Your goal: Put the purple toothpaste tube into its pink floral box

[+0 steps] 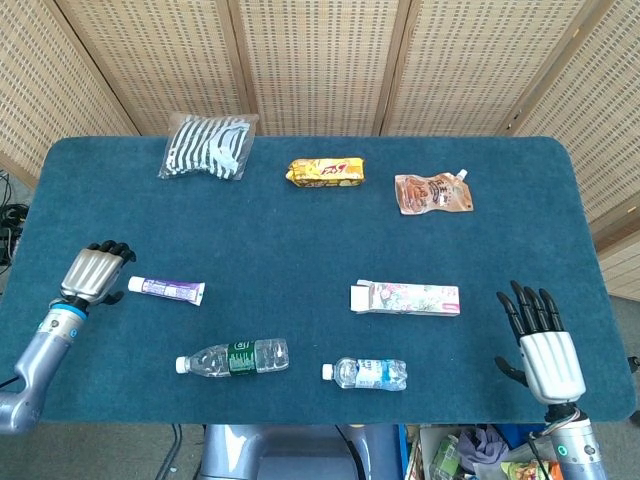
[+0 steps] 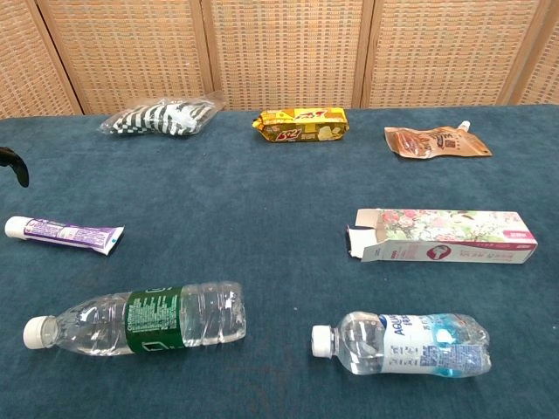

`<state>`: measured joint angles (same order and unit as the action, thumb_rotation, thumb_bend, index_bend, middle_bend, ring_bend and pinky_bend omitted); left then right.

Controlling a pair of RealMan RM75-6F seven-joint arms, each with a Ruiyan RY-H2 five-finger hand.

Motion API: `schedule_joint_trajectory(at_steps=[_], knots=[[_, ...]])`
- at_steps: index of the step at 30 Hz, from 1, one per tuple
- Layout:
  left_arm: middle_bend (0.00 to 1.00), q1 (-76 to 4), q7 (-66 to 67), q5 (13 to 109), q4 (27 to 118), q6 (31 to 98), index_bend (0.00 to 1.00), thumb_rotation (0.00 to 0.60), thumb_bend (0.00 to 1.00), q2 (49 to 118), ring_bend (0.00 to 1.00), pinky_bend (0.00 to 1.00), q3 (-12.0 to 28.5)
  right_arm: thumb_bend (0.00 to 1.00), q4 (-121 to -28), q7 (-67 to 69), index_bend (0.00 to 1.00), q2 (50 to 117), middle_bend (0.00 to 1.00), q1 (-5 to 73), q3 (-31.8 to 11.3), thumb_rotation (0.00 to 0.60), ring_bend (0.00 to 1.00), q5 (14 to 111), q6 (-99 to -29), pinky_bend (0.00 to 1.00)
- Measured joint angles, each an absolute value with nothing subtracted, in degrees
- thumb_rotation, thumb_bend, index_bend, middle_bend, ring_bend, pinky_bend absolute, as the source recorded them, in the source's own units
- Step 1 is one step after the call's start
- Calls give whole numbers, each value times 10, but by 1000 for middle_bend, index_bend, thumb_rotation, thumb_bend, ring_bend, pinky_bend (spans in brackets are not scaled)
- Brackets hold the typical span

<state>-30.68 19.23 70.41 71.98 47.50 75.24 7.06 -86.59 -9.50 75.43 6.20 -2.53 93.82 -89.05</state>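
Observation:
The purple toothpaste tube [image 1: 167,289] lies flat at the table's left, white cap pointing left; the chest view shows the tube [image 2: 65,232] too. The pink floral box [image 1: 405,298] lies on its side right of centre, and in the chest view the box [image 2: 441,236] has its left end flap open. My left hand [image 1: 95,272] hovers just left of the tube's cap, fingers bent forward and holding nothing; only a dark fingertip [image 2: 15,163] reaches into the chest view. My right hand [image 1: 541,335] is by the front right corner, fingers spread, away from the box.
Two clear water bottles, one green-labelled [image 1: 233,357] and one blue-labelled [image 1: 366,373], lie near the front edge. Along the back lie a striped bag [image 1: 207,146], a yellow snack pack [image 1: 325,172] and a brown spout pouch [image 1: 432,192].

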Motion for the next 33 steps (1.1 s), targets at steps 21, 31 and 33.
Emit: schedule_joint_trajectory(at_steps=[21,31,33], knots=[[252,-342,240,638,706,443,325,600,263,796,198,289,58,88,-865,-90,63,753,0,61,-26,600,0,937,-892,0],[318,-355,263,614,689,440,397,600,263,824,256,334,50,89,-862,-91,63,755,0,62,-27,600,0,935,-893,0],[368,-357,264,613,686,445,455,600,264,831,304,374,49,88,-861,-91,63,755,0,61,-27,600,0,935,-893,0]])
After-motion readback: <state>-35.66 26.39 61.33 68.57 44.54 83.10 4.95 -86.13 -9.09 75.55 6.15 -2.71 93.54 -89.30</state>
